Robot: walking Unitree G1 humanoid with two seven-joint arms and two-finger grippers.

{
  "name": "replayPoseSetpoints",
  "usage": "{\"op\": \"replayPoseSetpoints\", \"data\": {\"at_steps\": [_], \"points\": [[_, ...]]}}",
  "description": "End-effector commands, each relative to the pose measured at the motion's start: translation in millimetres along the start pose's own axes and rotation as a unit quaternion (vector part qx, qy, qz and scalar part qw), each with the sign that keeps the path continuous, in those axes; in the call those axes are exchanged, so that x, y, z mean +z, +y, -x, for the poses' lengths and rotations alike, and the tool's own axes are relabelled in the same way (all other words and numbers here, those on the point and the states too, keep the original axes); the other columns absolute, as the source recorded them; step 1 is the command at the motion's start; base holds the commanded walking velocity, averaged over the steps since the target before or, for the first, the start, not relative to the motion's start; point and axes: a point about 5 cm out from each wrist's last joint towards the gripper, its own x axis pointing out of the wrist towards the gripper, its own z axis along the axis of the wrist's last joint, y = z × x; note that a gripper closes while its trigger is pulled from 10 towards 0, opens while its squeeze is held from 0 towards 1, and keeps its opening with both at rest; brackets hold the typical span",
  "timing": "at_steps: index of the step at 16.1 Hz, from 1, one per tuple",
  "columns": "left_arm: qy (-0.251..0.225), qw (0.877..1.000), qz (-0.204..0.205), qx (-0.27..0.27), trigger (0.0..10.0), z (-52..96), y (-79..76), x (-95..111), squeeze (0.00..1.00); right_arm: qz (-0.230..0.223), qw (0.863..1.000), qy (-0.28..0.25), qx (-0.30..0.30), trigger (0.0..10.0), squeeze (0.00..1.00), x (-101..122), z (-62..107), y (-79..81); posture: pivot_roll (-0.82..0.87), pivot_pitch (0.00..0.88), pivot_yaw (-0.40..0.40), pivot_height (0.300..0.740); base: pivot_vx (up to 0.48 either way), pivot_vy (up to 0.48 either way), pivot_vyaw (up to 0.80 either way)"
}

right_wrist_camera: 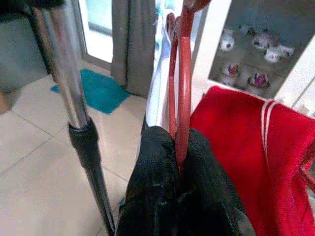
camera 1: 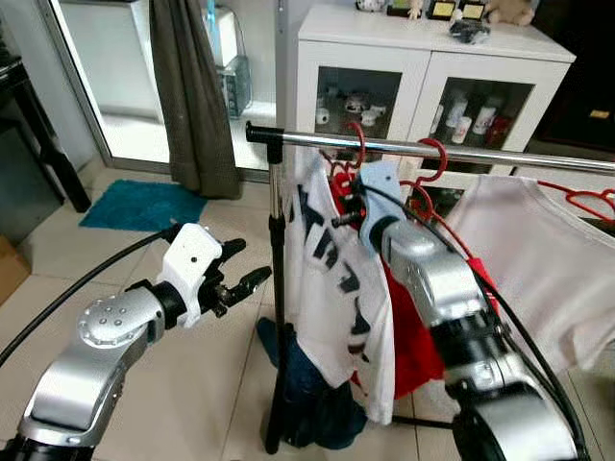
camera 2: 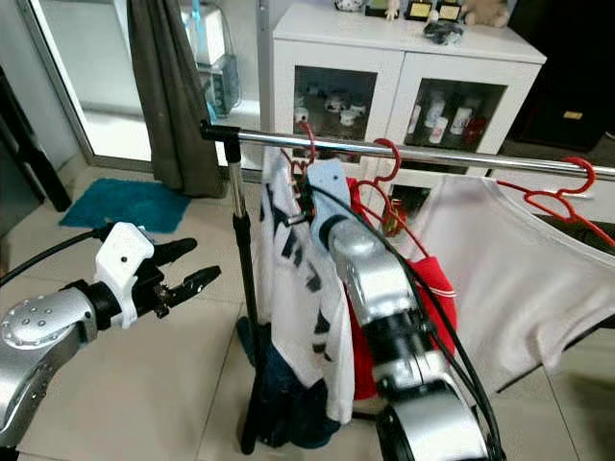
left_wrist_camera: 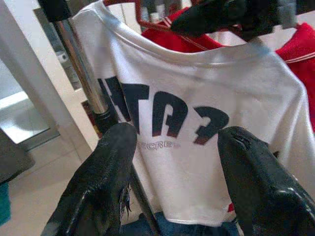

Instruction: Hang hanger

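The right end effector (camera 1: pixel 357 213) is raised to the rail (camera 1: pixel 452 149) and clamped on the red hanger (right_wrist_camera: pixel 183 73) just below its hook — the wrist view shows the red wire pinched between the two black fingers (right_wrist_camera: pixel 152 162). The grip sits high on the neck, likely so the hook can be steered onto the rail while the white shirt (camera 1: pixel 332 279) hangs free beneath. The hook (camera 1: pixel 357 134) appears to be at the rail already, near its left end beside the upright pole (camera 1: pixel 276 288), though whether it bears the weight I cannot tell.

The left end effector (camera 1: pixel 235 274) hovers low and apart from the rack, fingers spread and holding nothing — apparently standing by. A red shirt (camera 1: pixel 413 336) and another white shirt (camera 1: pixel 538 259) hang further along.
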Motion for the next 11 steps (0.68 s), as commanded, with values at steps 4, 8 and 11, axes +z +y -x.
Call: {"op": "replayPoseSetpoints", "data": {"at_steps": [4,8,11], "points": [[-0.004,1.000,-0.008,-0.013,10.0,0.7,-2.1,5,0.00,0.004,1.000,0.020,-0.012,10.0,0.00,12,-16.8,-2.5,-0.09,0.000,-0.021,0.740,0.000,0.000,0.00],[0.001,1.000,-0.009,-0.015,10.0,3.5,-3.0,3,0.00,0.009,0.998,0.061,0.007,10.0,0.00,9,-28.8,7.0,-0.08,0.000,-0.033,0.740,0.000,0.000,0.00],[0.004,1.000,-0.007,-0.014,10.0,4.9,-4.3,1,0.00,0.009,0.997,0.072,0.018,10.0,0.00,5,-30.1,11.1,-0.08,0.000,-0.045,0.740,0.000,0.000,0.00]]}}
